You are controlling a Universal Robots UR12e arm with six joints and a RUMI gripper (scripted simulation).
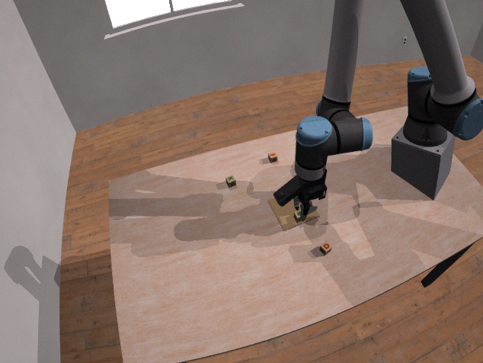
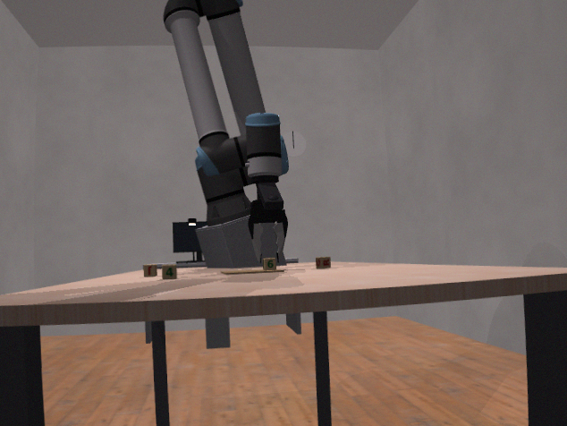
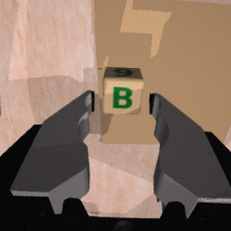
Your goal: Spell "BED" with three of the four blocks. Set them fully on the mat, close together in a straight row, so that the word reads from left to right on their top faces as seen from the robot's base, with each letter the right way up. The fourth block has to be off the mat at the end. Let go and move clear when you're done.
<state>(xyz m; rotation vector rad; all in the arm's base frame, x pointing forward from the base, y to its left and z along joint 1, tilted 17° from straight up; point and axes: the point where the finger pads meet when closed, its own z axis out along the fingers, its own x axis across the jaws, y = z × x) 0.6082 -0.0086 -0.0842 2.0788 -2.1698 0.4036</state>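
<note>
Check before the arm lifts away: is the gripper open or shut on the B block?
Open. In the wrist view both fingers stand apart from the B block.

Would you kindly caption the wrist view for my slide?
Open gripper straddling the B block resting on the tan mat.

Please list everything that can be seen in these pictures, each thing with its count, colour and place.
B block: one, wooden, green letter, on the mat.
D block: one, wooden, red letter, on the table, off the mat.
Green-letter block: one, wooden, off the mat.
Orange-letter block: one, wooden, off the mat.
Mat: one, tan, table middle.
Table: one, light wood top, dark legs.
Window: one, white, back wall.
Arm: one, grey, blue caps.
End effector: one, dark, open around the B block.
</note>
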